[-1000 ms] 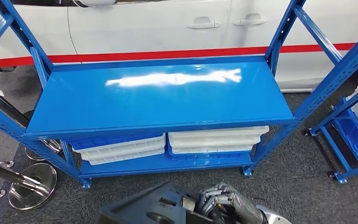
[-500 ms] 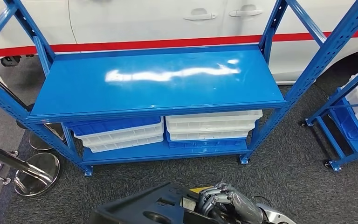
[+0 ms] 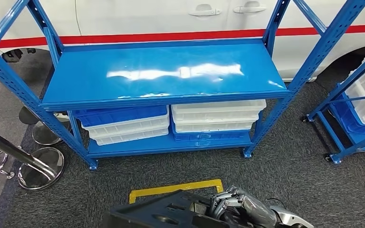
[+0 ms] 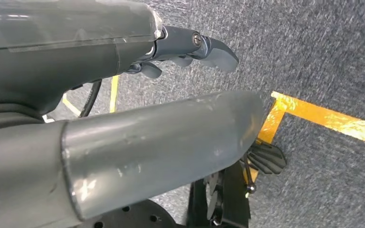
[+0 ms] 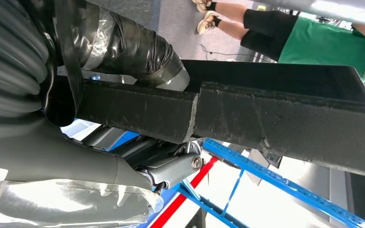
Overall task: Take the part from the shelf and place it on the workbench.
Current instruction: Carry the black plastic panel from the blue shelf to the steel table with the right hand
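The black moulded part sits low at the bottom edge of the head view, over the grey carpet. My right hand grips its right end, fingers curled over the rim. In the right wrist view the part's long black edge crosses in front of my right hand, which wraps it. The blue shelf's top board is bare. My left hand hangs over the floor, its thumb and fingers apart with nothing between them.
White and blue trays are stacked on the lower shelf board. A white car stands behind the rack. A second blue rack is at the right, chrome stool bases at the left. Yellow floor tape lies before me. A person stands nearby.
The whole picture has shifted: the camera has drawn back from the shelf, so more floor and the yellow tape show. My right hand keeps its hold on the black part.
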`<state>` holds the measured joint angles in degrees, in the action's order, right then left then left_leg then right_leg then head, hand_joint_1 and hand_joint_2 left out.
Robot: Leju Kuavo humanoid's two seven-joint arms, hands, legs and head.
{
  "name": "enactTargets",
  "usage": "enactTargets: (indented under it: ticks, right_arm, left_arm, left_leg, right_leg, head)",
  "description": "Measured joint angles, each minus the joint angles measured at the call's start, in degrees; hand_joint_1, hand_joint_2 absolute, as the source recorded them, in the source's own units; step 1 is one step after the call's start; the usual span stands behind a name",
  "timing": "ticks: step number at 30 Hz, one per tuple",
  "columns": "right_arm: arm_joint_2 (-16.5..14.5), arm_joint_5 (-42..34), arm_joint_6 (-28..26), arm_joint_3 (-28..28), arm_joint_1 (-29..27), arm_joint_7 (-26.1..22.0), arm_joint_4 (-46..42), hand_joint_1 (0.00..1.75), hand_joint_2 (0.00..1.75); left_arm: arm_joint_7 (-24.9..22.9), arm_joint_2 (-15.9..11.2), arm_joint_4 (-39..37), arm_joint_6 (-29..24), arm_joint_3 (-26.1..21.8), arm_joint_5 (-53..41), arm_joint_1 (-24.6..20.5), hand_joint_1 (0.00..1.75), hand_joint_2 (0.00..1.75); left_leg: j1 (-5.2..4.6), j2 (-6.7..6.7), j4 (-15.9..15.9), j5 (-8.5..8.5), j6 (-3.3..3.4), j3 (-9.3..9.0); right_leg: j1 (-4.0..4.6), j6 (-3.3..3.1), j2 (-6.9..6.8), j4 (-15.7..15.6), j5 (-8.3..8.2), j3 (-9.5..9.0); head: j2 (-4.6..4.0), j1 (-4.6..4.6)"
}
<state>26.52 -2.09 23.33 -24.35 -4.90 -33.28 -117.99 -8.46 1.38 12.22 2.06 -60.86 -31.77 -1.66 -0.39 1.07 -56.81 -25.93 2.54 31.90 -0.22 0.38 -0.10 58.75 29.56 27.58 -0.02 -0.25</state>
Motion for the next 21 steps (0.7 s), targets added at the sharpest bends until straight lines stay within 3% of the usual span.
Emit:
enactTargets:
  ticks: [2,4,6,8,9,10,11,13,15,16,19,21]
  right_arm:
    - [0.2,-0.1,-0.2,0.1,0.2,0.2,-0.1,1.75,1.75]
    - [0.4,-0.2,-0.4,0.1,0.1,0.5,-0.1,1.75,1.75]
    - [0.6,-0.4,-0.7,0.1,-0.1,0.7,-0.2,1.75,1.75]
    - [0.7,-0.6,-0.9,0.1,-0.5,1.0,-0.2,1.75,1.75]
    - [0.8,-0.5,-0.9,0.1,-0.8,1.1,-0.3,1.75,1.75]
    - [0.8,-0.5,-1.0,0.1,-1.2,1.4,-0.3,1.75,1.75]
    - [0.9,-0.4,-1.2,0.1,-1.4,1.6,-0.4,1.75,1.75]
    - [1.0,-0.2,-1.5,0.1,-1.8,1.8,-0.6,1.75,1.75]
    - [1.1,0.0,-1.7,0.1,-1.8,1.8,-0.8,1.75,1.75]
    - [1.1,0.1,-1.8,0.1,-1.8,1.7,-0.9,1.75,1.75]
    - [1.1,0.5,-2.2,0.0,-1.8,0.9,-1.0,1.75,1.75]
    - [1.1,1.1,-3.0,0.0,-1.9,-0.1,-1.0,1.75,1.75]
  left_arm:
    - [0.3,0.1,0.0,0.1,-0.3,0.0,0.0,0.00,0.00]
    - [0.6,0.2,0.0,0.2,-0.5,-0.1,0.1,0.00,0.00]
    - [0.9,0.5,0.0,0.3,-0.7,-0.2,0.3,0.00,0.00]
    - [1.2,0.7,0.0,0.3,-0.9,-0.4,0.3,0.00,0.00]
    - [1.4,0.8,0.0,0.3,-0.9,-0.5,0.4,0.00,0.00]
    - [1.7,0.9,0.0,0.3,-0.9,-0.6,0.4,0.00,0.00]
    - [2.0,1.0,0.0,0.4,-1.0,-0.7,0.4,0.00,0.00]
    - [2.6,1.1,0.0,0.5,-1.0,-1.0,0.3,0.00,0.00]
    - [3.3,1.1,0.0,0.7,-1.1,-1.2,0.1,0.00,0.00]
    - [3.7,1.1,0.0,0.9,-1.1,-1.4,0.0,0.00,0.00]
    - [4.7,1.1,0.0,1.5,-1.2,-2.1,0.0,0.00,0.00]
    - [5.4,1.1,0.0,1.8,-1.2,-2.9,0.1,0.00,0.00]
  left_leg:
    - [0.06,0.00,0.0,0.75,-0.70,0.34]
    - [0.10,-0.18,-0.3,0.51,-1.41,0.92]
    - [0.20,-0.48,-3.7,-3.16,-1.99,2.43]
    - [0.51,-0.59,-10.8,-8.26,-2.47,4.59]
    - [0.64,-0.58,-14.0,-9.52,-2.69,5.28]
    - [0.77,-0.58,-15.9,-9.40,-2.87,5.31]
    - [0.90,-0.58,-16.0,-8.12,-2.99,4.50]
    - [1.12,-0.62,-10.4,-4.78,-2.99,0.06]
    - [1.00,-0.72,-2.7,-4.58,-2.62,-4.91]
    - [0.88,-0.78,-0.4,-5.21,-2.35,-6.15]
    - [0.76,-0.70,1.1,-4.95,-1.06,-6.05]
    - [0.94,-0.45,1.5,-3.80,-0.07,-5.26]
  right_leg:
    - [0.30,-0.45,-0.09,-2.8,0.62,-1.33]
    - [0.01,-1.10,-0.26,-3.5,-0.36,-0.75]
    - [-0.37,-1.81,-0.47,-4.0,-1.69,0.37]
    - [-0.27,-2.04,-0.55,-3.6,-2.59,1.95]
    - [-0.24,-2.00,-0.58,-3.2,-2.96,2.78]
    - [-0.23,-1.92,-0.61,-2.8,-3.33,3.65]
    - [-0.25,-1.81,-0.63,-2.4,-3.67,4.55]
    - [-0.32,-1.43,-0.60,-1.4,-4.29,6.21]
    - [-0.24,-0.88,-0.54,-0.5,-4.81,7.31]
    - [-0.20,-0.53,-0.54,-0.4,-5.10,7.56]
    - [-0.27,0.63,-0.52,-0.5,-6.01,7.84]
    - [-0.45,1.20,-0.34,1.8,-3.85,9.04]
  head:
    - [0.01,-0.01]
    - [0.01,-0.01]
    - [0.01,-0.03]
    - [0.01,-0.03]
    - [0.01,-0.03]
    - [0.01,-0.03]
    - [0.01,-0.04]
    - [0.00,-0.04]
    - [0.01,-0.04]
    - [0.01,-0.03]
    - [0.01,0.00]
    - [0.01,0.01]
